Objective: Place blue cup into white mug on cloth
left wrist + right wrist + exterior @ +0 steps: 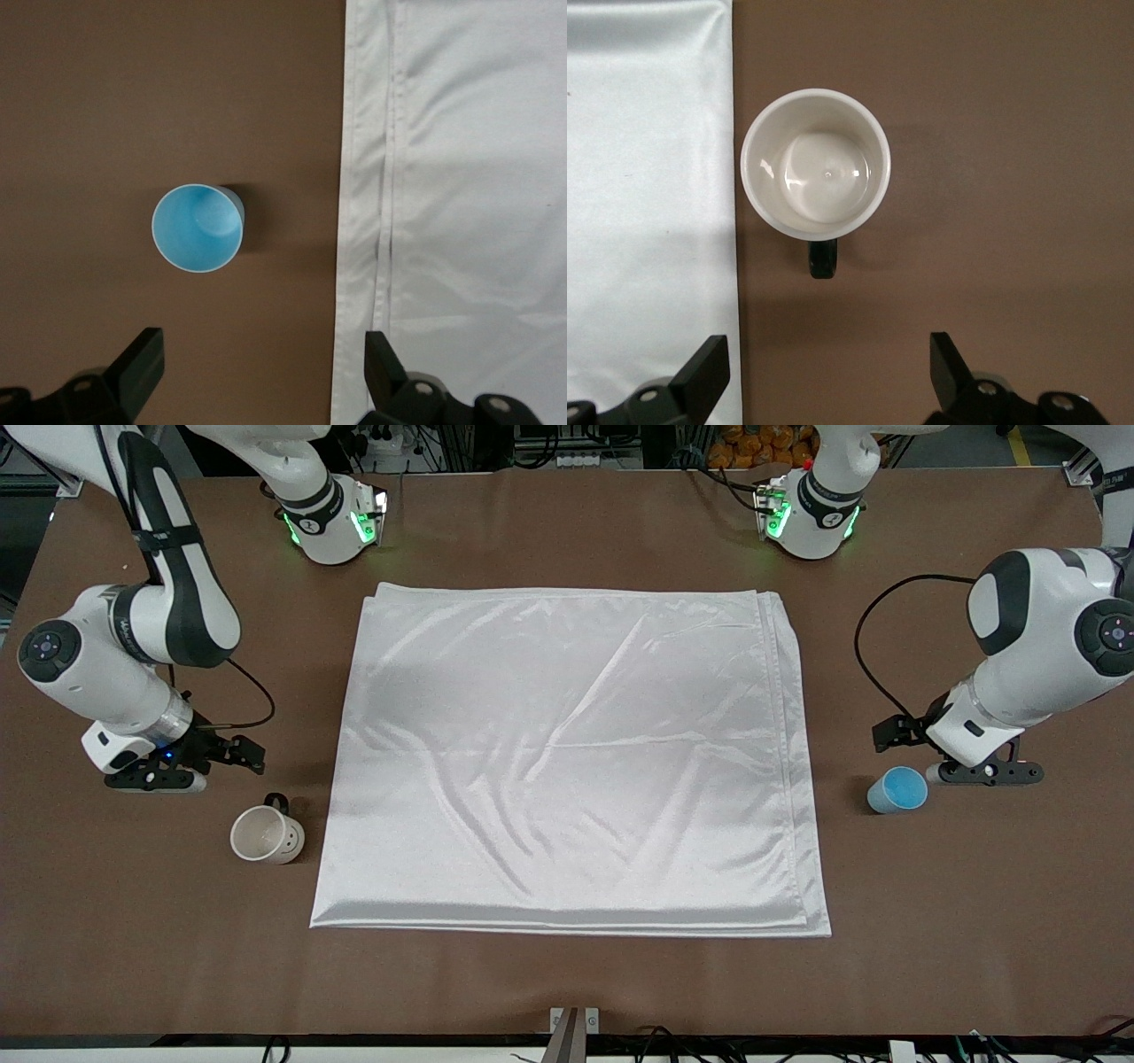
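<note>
Hands first: in the front view, our left hand (985,772) is hanging high over the brown surface (567,974) at the left arm's end, just beside the blue cup (897,789), and our right hand (182,766) is hanging over the surface at the right arm's end, near the white mug (267,834). Both cup and mug are standing upright on the bare surface, each off the cloth (567,762), which is lying flat between them with soft creases.

In the left wrist view, we are seeing our left hand (261,372) with fingers (142,363) spread wide, pinching nothing, and the blue cup (197,227) sitting apart from them beside the layered cloth (461,204) edge.

In the right wrist view, our right hand (824,376) is spread wide too, holding nothing; the white mug (815,166) is standing just beside the cloth (647,204), its black handle pointing toward the hand.
</note>
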You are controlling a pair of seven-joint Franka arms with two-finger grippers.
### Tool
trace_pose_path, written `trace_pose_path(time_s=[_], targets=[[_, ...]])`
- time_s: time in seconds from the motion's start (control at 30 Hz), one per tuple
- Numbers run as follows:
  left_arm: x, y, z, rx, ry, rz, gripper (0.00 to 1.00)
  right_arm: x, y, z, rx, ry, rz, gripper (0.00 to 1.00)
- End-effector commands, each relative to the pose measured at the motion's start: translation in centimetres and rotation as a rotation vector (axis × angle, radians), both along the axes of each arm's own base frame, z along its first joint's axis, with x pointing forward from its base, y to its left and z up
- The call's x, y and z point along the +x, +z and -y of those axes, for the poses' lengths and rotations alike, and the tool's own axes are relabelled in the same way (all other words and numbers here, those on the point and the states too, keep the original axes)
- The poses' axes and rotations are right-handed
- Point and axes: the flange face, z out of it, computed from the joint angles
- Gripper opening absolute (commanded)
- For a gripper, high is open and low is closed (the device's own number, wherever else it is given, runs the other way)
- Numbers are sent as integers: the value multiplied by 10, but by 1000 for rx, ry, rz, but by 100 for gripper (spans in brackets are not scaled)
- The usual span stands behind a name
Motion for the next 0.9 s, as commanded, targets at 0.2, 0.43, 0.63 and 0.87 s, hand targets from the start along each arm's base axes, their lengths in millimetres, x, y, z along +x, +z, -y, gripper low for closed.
trace_pose_path(time_s=[0.2, 0.43, 0.63, 0.87], targets=[[12, -50, -21, 33, -45, 19, 100, 5, -43, 8, 8, -30, 28, 100], [18, -86, -21, 39, -56, 45, 100, 9, -58, 6, 11, -32, 17, 99], [23, -111, -20, 43, -58, 61, 100, 12, -63, -14, 26, -37, 14, 98], [21, -129, -19, 45, -62, 39, 100, 22, -70, -20, 31, -27, 19, 88]])
